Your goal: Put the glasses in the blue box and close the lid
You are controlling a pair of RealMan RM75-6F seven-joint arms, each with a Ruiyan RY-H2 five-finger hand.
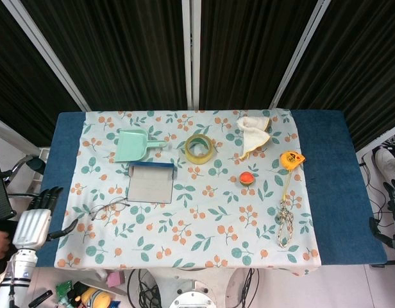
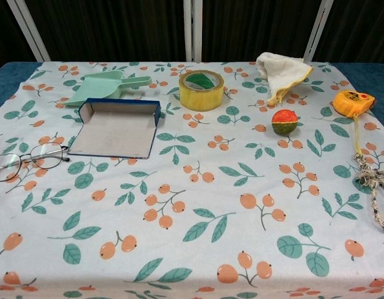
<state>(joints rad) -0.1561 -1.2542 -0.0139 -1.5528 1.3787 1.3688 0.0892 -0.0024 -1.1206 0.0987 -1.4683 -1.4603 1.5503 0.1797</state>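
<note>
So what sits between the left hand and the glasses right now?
Nothing: in the head view only bare patterned tablecloth separates the left hand from the glasses.

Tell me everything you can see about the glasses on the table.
The glasses have thin dark wire frames and clear roundish lenses. They lie on the floral tablecloth near its left edge, just left of the open blue box and apart from it, temples folded. Nothing touches them but the cloth.
</note>
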